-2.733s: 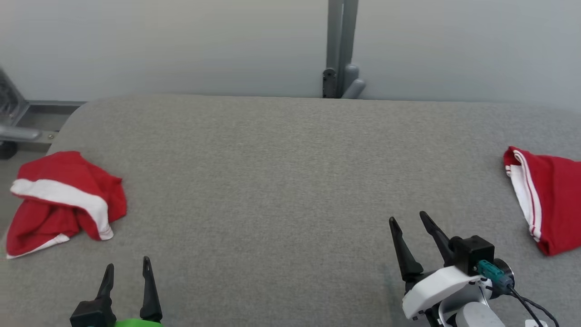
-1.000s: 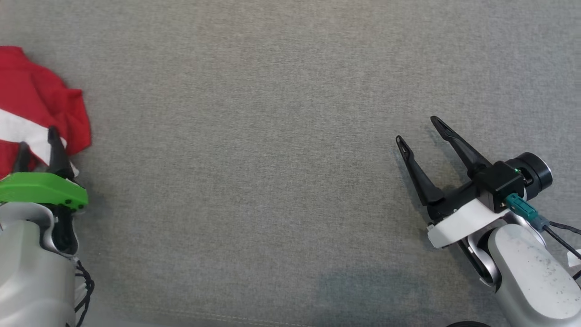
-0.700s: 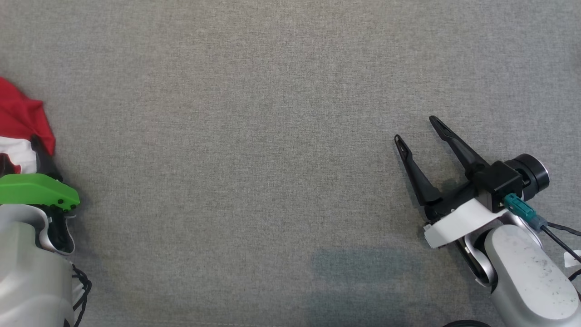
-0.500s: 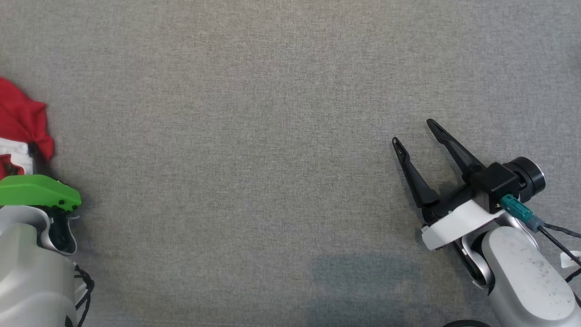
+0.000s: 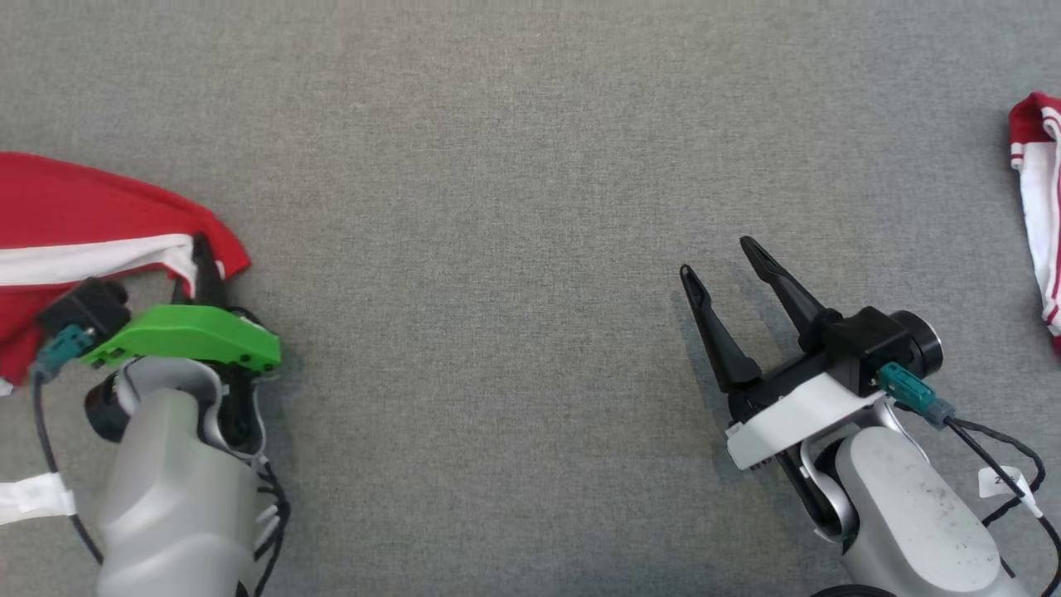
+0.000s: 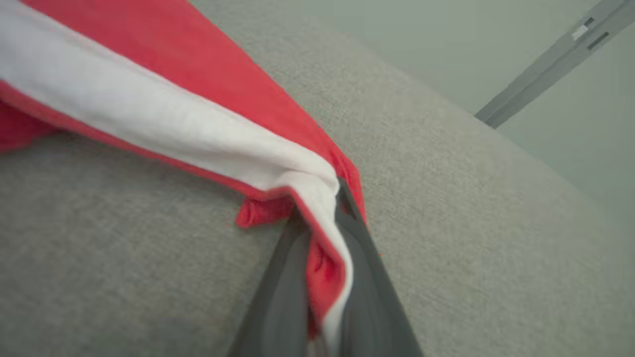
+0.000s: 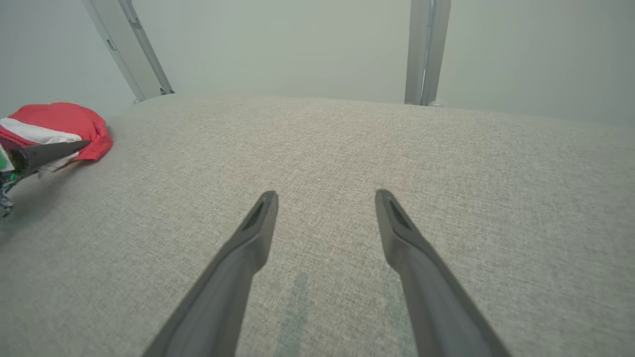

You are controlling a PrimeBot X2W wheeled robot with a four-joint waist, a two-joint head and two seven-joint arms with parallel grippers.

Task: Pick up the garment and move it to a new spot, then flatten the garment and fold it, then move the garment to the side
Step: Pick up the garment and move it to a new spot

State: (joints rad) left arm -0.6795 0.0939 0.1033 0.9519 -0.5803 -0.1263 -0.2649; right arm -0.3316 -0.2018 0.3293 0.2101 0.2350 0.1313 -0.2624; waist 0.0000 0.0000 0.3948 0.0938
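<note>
Item one: garment (image 5: 83,207), red with a broad white band, lying at the left side of the grey fabric-covered surface (image 5: 497,207), one corner drawn out to a point toward the middle. Item two: left gripper (image 5: 197,257), under a green wrist cover (image 5: 191,336), its two dark fingers closed together on that drawn-out corner; in the left wrist view the red and white cloth (image 6: 149,109) bunches at the fingertips and a fold runs down between the fingers of the gripper (image 6: 320,198), the rest of the cloth trailing away up and left on the surface. The right wrist view takes in the same garment (image 7: 59,119) at its far left, with the left gripper's fingers (image 7: 74,146) pointing into it. Item three: right gripper (image 5: 717,257), at the right side of the surface, fingers spread well apart with nothing between them, well apart from both cloths; in its own view (image 7: 326,194) bare grey fabric shows between the fingers. Item four: second red piece (image 5: 1036,191) with white striped trim, at the right edge of the surface, cut off by the frame. Item five: pale wall with grey metal post (image 7: 426,49) behind the surface.
</note>
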